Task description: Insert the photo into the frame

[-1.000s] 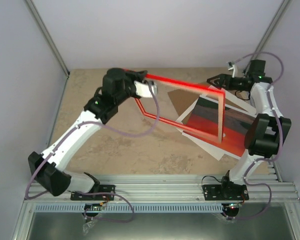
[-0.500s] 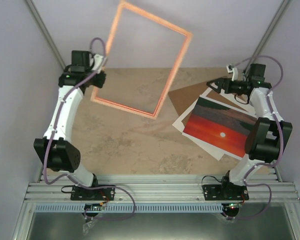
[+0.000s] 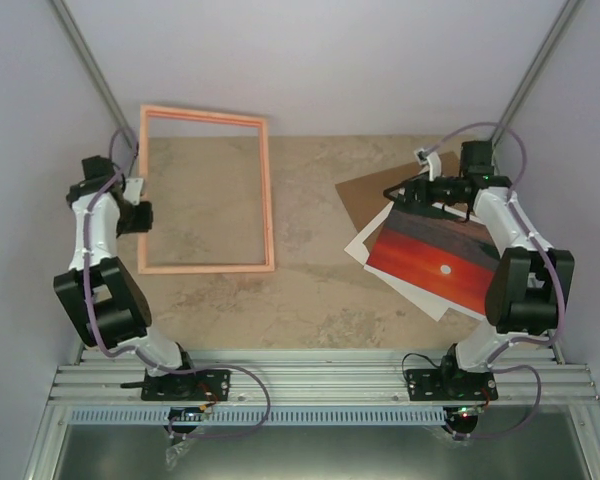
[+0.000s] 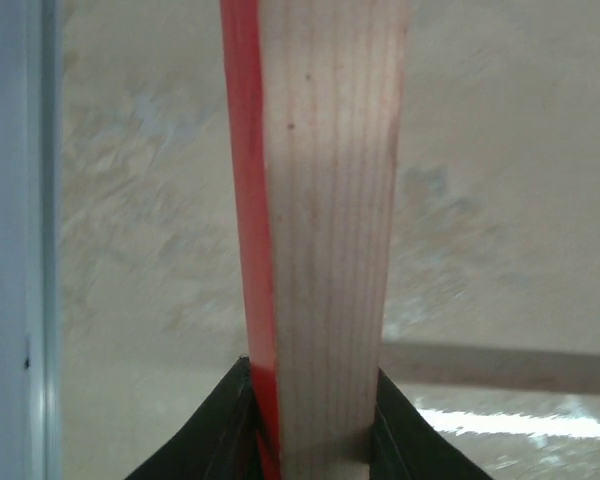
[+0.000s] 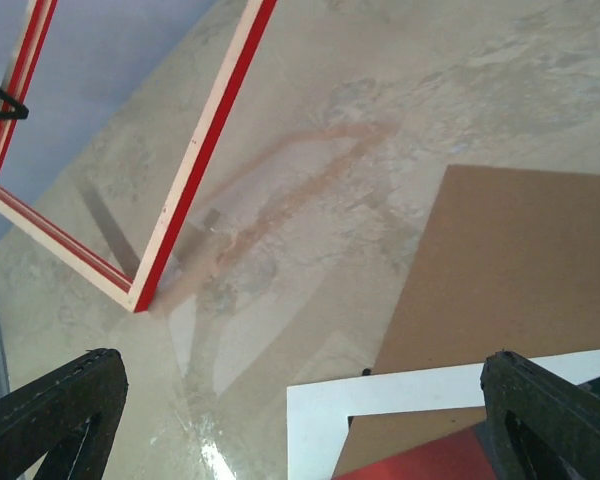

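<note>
**Red frame (image 3: 270, 195) is up off to the side, photo (image 3: 440, 265) not in it yet**

Quick status, using the brown cardboard backing board (image 3: 368, 190) as the reference point.

The photo lies face up, sunset side showing. It overlaps the near part of the backing board and sticks out past it toward the arms. It looks skewed compared with the board.

The frame is well apart from the board, off to its left, with its paler orange-pink back facing the overhead camera. The left gripper (image 4: 315, 440) has it by one long rail. In the wrist view the bare wood edge with its red strip is pinched snugly between the two black fingers (image 4: 230, 430).

From the right wrist view the frame looks tilted, with one corner low near the table (image 3: 310, 300). I can't tell if that corner actually touches.

The right gripper (image 5: 300, 365) hovers over the board's far side, right by the photo's far corner. Its fingers are spread wide with nothing between them.

Progress-wise I'd call this early to middle. The frame looks turned back-side up, which makes sense for loading. Everything else is left to do:

- set the frame down flat
- pick up the photo
- square the photo up and drop it into the opening

A thin print lying flat could be fiddly to grab.
</note>
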Controlling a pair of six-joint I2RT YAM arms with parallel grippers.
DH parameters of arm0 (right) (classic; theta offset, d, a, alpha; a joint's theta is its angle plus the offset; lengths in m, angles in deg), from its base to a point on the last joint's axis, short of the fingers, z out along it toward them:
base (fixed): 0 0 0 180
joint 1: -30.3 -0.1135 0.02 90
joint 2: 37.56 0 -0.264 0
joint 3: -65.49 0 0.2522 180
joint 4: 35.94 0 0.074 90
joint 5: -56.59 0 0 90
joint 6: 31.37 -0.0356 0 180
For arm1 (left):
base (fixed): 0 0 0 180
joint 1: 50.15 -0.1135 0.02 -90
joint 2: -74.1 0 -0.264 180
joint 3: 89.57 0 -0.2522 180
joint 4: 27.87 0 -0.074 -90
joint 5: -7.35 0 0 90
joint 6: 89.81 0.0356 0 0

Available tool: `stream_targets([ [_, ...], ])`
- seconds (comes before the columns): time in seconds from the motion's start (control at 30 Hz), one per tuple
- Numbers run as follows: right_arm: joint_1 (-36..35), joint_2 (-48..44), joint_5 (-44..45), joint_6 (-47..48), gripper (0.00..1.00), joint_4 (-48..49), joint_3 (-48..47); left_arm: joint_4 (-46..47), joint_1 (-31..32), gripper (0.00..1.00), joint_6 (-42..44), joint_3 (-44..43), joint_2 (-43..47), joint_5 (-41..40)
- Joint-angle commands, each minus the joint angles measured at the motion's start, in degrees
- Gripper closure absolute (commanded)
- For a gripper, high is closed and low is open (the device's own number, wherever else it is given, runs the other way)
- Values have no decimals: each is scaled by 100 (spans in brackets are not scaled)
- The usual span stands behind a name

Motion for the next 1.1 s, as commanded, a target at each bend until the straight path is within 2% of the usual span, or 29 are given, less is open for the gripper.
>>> stream_targets([
  [0.0,-214,-159,234,433,2,59,229,-26,-669,100,831,105,-176,232],
  [0.23,-320,-66,244,560,3,-83,299,151,-1057,100,1925,274,-602,-495],
  [0.4,-484,-86,272,685,3,-201,340,960,-1290,100,2438,681,-859,-1326],
  [0.6,-497,-146,273,784,3,-309,485,1492,-1407,100,2308,756,-1275,-1844],
  [0.83,-594,-275,460,942,3,-299,721,1715,-1408,100,2061,896,-1537,-1912],
  [0.87,-621,-286,500,965,3,-295,756,1695,-1415,99,2008,878,-1578,-1885],
  [0.97,-724,-321,638,1061,3,-269,856,1671,-1407,78,1898,878,-1630,-1804],
  [1.07,-794,-330,765,1149,4,-262,899,1639,-1413,62,1858,862,-1584,-1728],
])
